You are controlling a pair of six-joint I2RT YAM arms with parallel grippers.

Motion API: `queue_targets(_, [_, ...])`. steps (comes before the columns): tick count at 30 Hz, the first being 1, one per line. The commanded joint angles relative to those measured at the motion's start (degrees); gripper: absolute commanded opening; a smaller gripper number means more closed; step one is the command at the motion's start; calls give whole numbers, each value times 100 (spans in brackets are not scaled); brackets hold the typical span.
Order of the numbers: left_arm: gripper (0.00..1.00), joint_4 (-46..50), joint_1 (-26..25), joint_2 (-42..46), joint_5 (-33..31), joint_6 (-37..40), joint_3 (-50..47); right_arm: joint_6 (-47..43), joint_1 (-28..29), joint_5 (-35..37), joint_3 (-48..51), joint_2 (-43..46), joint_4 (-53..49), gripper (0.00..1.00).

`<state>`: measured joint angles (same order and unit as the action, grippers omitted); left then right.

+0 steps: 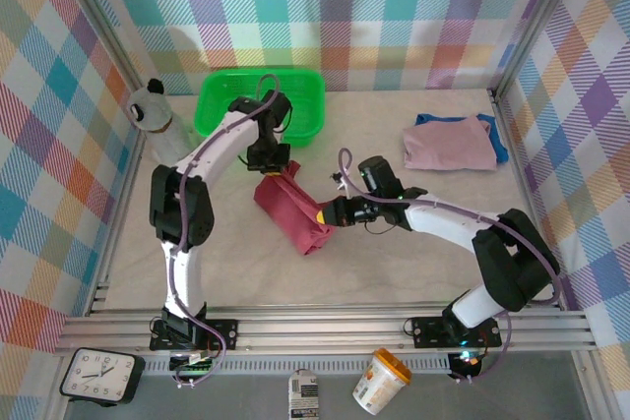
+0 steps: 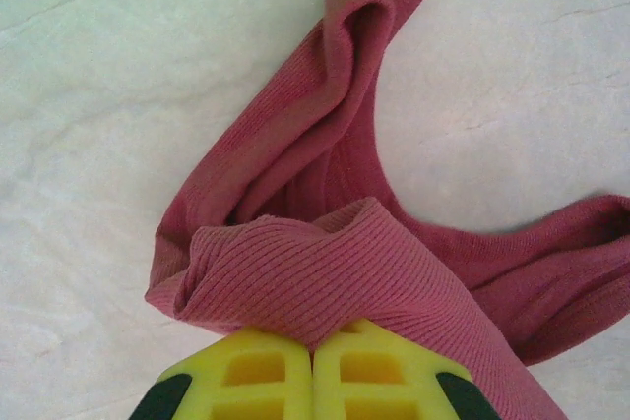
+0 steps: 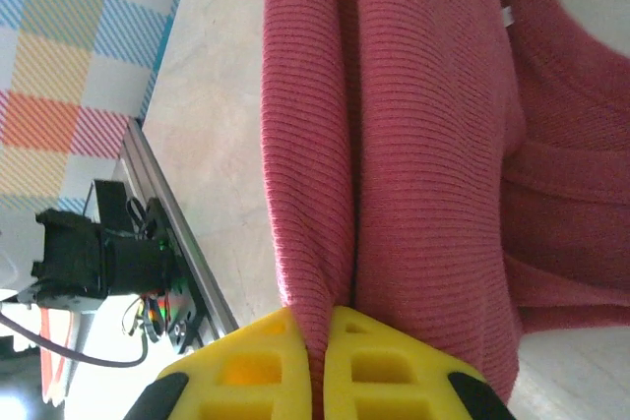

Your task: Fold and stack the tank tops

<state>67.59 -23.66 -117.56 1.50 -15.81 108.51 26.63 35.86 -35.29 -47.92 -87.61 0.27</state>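
- Now, the dark red top point(image 1: 293, 211) lies bunched near the middle of the table point(image 1: 394, 263), pulled up into a ridge between the two claws.
- Left claw point(image 1: 271, 170) is clamped shut on the far corner of the red top, just in front of the green basket point(image 1: 212, 105).
- From the left wrist, its yellow fingertips point(image 2: 246, 371) meet with a fold of ribbed red cloth point(image 2: 325, 164) pinched between them. The rest of the cloth trails away over the pale table point(image 2: 98, 95) in a curled strap and a loose loop.
- Right claw point(image 1: 325, 213) is closed on the near right edge of the same top.
- From the right wrist, its yellow fingertips point(image 3: 246, 371) are pressed together on a crease of the red top point(image 3: 433, 125), which runs away from them in two long folds. A small white tag point(image 3: 507, 16) shows on the cloth.
- Pink top point(image 1: 448, 145) sits folded flat at the far right of the table, well apart from the red one.
- Blue top point(image 1: 499, 145) lies under the pink one, and I can see it along the right and far edges.
- Basket stands at the back, left of centre, with the left arm reaching across its front.
- Off the table at the near edge sit a clock point(image 1: 96, 376) and a white tub point(image 1: 382, 381).
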Motion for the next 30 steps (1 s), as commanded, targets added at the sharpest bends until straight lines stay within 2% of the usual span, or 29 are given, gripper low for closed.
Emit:
queue_targets(1, [4,29,19,-348,-205,108,475,178,-213,-404,116,-154,-99,5])
queue_targets(8, [7,-237,0,-957,-121,-34,995,271,-651,-463,53,-568,-29,9])
queue_targets(17, [13,-619,-59,-1329,-9,-159,1288,430,-1037,-357,166,-1064,675,14])
queue_targets(27, [32,-1152,-147,-867,-98,-140,1300,392,-1361,419,141,-1203,767,18])
queue_targets(30, [35,-1077,-180,-664,-85,-82,1275,215,-1378,803,100,-1106,553,25])
